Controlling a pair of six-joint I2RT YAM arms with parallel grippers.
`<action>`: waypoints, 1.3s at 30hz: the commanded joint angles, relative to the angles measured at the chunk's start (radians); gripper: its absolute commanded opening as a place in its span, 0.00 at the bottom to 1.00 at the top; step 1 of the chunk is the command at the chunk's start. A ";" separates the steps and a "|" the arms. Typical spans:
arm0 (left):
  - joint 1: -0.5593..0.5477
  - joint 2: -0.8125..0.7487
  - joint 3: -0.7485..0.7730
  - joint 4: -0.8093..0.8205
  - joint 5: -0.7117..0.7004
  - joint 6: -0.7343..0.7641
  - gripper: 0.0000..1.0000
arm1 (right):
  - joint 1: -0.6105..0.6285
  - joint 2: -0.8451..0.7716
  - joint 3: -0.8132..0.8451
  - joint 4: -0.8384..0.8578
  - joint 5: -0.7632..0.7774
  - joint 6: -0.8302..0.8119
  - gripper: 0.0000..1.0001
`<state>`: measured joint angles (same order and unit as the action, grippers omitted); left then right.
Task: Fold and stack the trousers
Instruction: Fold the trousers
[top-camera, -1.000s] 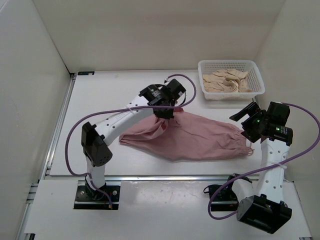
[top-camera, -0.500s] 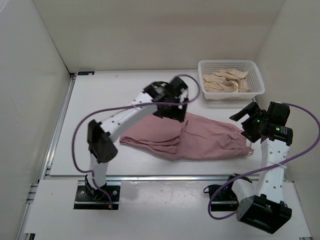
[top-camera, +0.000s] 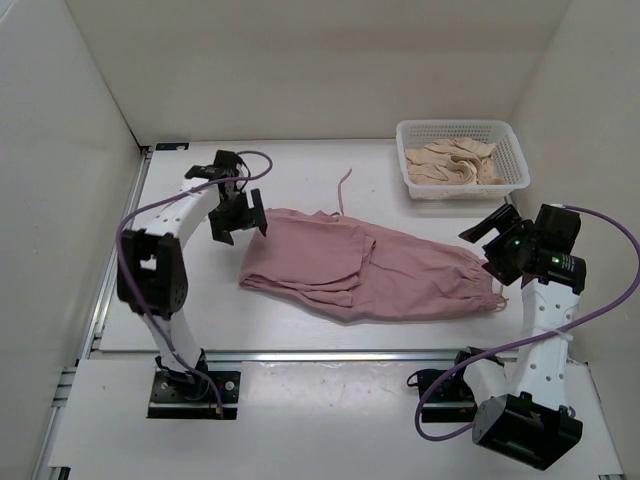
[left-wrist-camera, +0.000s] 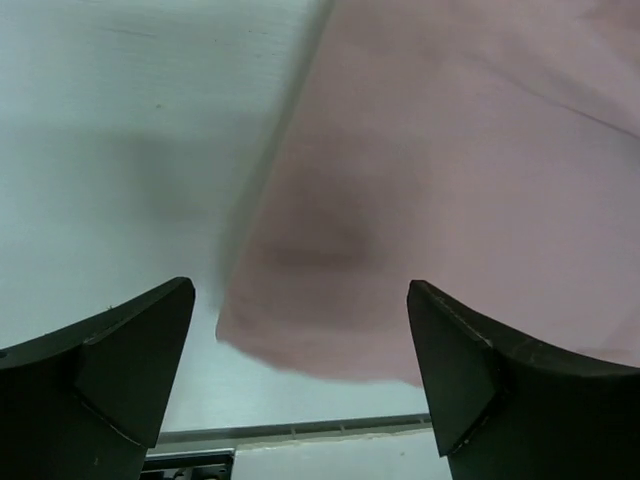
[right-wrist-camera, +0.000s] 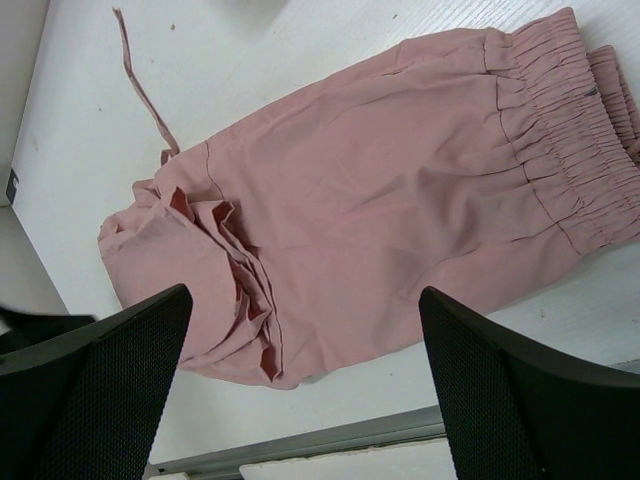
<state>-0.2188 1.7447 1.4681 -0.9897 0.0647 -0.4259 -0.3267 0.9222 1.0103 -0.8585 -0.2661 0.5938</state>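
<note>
The dusty-pink trousers (top-camera: 370, 265) lie across the middle of the table, part folded, with a layer doubled over on the left half and the gathered elastic end at the right. A drawstring (top-camera: 342, 192) trails toward the back. My left gripper (top-camera: 238, 218) hangs open just off the cloth's left edge; the left wrist view shows blurred pink trousers (left-wrist-camera: 450, 180) under empty jaws. My right gripper (top-camera: 487, 240) stands open beside the gathered end. In the right wrist view the trousers (right-wrist-camera: 400, 200) spread below it, untouched.
A white basket (top-camera: 505, 135) holding beige cloth garments (top-camera: 455, 162) stands at the back right. White walls close in the table on three sides. A metal rail (top-camera: 330, 353) runs along the table's near edge.
My left gripper has let go of the trousers and swung left, away from the cloth's middle. The dropped layer now lies folded over the left half. The right arm has not moved.
</note>
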 joint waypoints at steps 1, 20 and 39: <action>0.012 0.081 -0.003 0.057 0.080 0.082 0.99 | 0.003 -0.017 -0.003 0.018 -0.030 -0.022 0.99; 0.044 0.135 -0.055 0.111 -0.016 0.024 0.10 | 0.003 -0.017 -0.002 0.009 -0.012 -0.022 0.99; 0.131 -0.203 0.304 -0.179 -0.439 -0.024 0.10 | 0.133 0.144 -0.116 0.081 -0.009 -0.101 0.99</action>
<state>-0.0406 1.5776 1.7248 -1.0981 -0.3298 -0.4492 -0.2203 1.0687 0.8913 -0.8211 -0.2657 0.4911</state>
